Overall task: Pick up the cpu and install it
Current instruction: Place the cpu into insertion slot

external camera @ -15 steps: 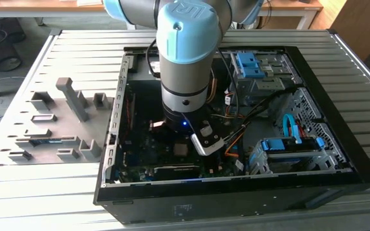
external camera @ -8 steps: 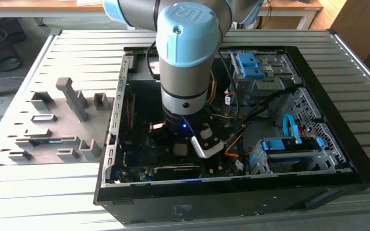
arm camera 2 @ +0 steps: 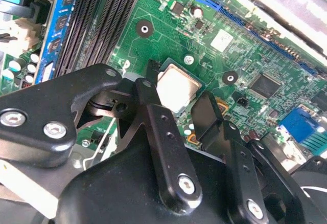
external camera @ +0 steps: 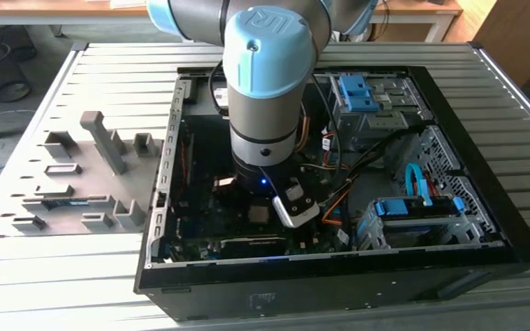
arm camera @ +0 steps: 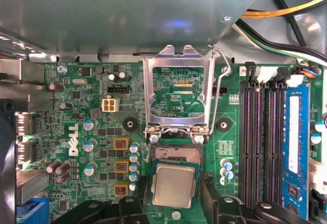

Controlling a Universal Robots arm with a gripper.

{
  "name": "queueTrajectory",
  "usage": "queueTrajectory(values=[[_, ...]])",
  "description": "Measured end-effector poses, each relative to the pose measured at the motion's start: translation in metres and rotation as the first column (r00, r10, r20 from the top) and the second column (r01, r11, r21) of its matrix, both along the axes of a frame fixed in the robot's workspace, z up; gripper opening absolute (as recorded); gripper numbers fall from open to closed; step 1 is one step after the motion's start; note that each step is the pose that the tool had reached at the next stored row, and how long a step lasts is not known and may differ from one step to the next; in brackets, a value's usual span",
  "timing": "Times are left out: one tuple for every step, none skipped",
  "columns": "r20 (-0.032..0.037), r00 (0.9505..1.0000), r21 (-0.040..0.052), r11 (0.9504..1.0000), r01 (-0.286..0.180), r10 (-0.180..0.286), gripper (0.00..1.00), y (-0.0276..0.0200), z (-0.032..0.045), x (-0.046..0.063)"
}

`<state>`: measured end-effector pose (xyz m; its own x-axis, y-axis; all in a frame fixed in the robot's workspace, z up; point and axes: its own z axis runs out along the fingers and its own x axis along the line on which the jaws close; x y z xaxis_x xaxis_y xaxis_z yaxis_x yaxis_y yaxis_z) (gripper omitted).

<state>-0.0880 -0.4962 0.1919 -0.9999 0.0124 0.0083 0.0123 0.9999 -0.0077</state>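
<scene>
The arm (external camera: 265, 89) reaches straight down into the open computer case (external camera: 339, 289), which lies on its side on the slatted worktop (external camera: 63, 283), so the motherboard (arm camera: 87, 81) faces up at the gripper (arm camera: 175, 191). The cpu (arm camera: 173, 180), a small square chip with a dull silver top, sits level right between the gripper's two black fingers (arm camera 2: 153, 101). In both wrist views each finger stands at an opposite edge of the chip. The opening is narrow, but a little wider than the cpu itself, and I judge that the gripper is not yet clamping it by the sides, though the contact faces are hidden. Closing on its edges would leave the metal top clear and the underside free to meet the socket (arm camera: 176, 154), whose dark contact field shows just beyond the fingertips and partly under the chip. Past that, the silver load plate (arm camera: 177, 53) is swung up and back on its hinge and the wire lever (arm camera: 220, 96) is released beside it, leaving the socket uncovered to take the chip. Whether the cpu already rests in the socket cannot be told. The black memory slots (arm camera: 260, 142) run alongside the gripper, and the grey fixture blocks (external camera: 108, 145) stand well away, outside the case.
</scene>
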Motion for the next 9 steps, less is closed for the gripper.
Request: queueTrajectory(values=[[0.0001, 1.0000, 0.0001, 1.0000, 0.000, 0.000, 0.53, 0.0000, -0.0003, 0.0000], [0.0001, 1.0000, 0.0001, 1.0000, 0.000, 0.000, 0.53, 0.0000, -0.0007, 0.0000], [0.0000, 1.0000, 0.0000, 1.0000, 0.000, 0.000, 0.53, 0.0000, -0.0008, 0.0000], [0.0000, 1.0000, -0.0001, 1.0000, 0.000, 0.000, 0.53, 0.0000, -0.0008, 0.0000], [-0.0001, 1.0000, -0.0002, 1.0000, 0.000, 0.000, 0.53, 0.0000, -0.0008, 0.0000], [0.0000, 1.0000, -0.0001, 1.0000, 0.000, 0.000, 0.53, 0.0000, -0.0008, 0.0000], [0.0001, 1.0000, 0.0000, 1.0000, 0.000, 0.000, 0.53, 0.0000, -0.0009, 0.0000], [0.0000, 1.0000, 0.0000, 1.0000, 0.000, 0.000, 0.53, 0.0000, -0.0009, 0.0000], [0.0000, 1.0000, 0.0000, 1.0000, 0.000, 0.000, 0.52, 0.0000, -0.0009, 0.0000]])
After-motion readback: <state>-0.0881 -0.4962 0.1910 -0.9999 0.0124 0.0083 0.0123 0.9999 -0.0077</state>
